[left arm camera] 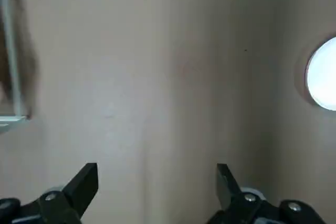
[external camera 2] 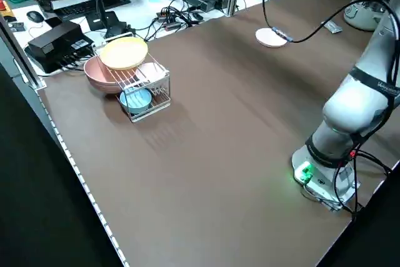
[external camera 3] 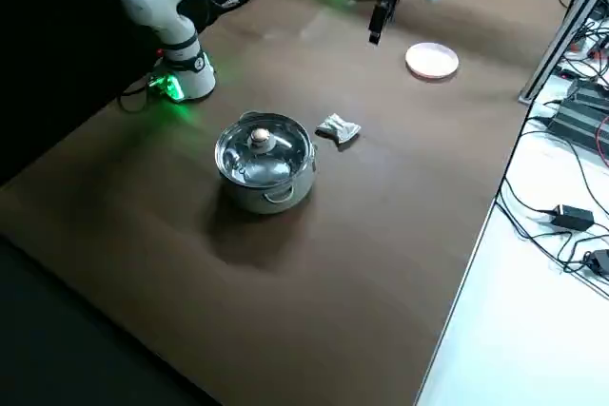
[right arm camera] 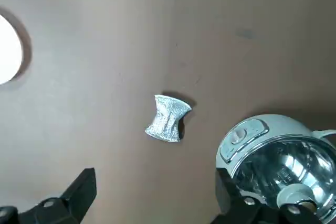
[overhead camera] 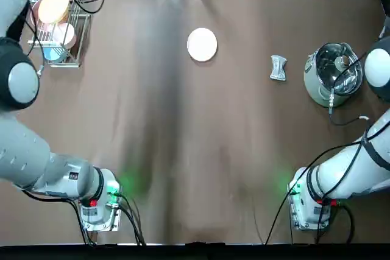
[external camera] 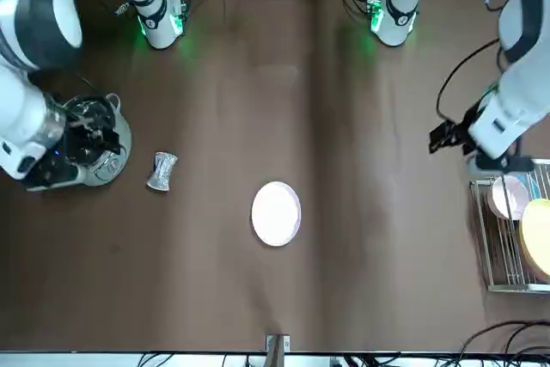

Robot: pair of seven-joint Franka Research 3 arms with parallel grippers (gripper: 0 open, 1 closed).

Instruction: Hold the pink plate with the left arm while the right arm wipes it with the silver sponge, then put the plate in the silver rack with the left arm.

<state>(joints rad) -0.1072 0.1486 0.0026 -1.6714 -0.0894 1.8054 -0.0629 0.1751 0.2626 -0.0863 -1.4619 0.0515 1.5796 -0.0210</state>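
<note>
**A:** ok starting from the robot's side, what are the pincers doing?

**B:** both are up in the air with nothing in them. The left pincer is spread wide, hovering over bare brown surface just beside the silver rack, touching nothing. In its wrist view you only catch an edge of the rack on one side and a slice of the pink plate on the other. The right pincer is spread wide too, hanging above the spot between the silver sponge and the steel pot, not touching either

**A:** and the task stuff?

**B:** pink plate lies flat on the surface, roughly mid-width and toward the far half, well apart from everything. Silver sponge sits on the robot's right, near the pot but not touching it, kinda pinched in the middle like a bow tie. The pot has its glass lid on

**A:** rack?

**B:** far left corner from the robot's view. It's got a yellow-orange plate on top, a salmon-pink dish leaning at its far side, a pale pink plate between the bars and something blue low in it. Past the surface's far edge there's a mess of cables and gear
</note>
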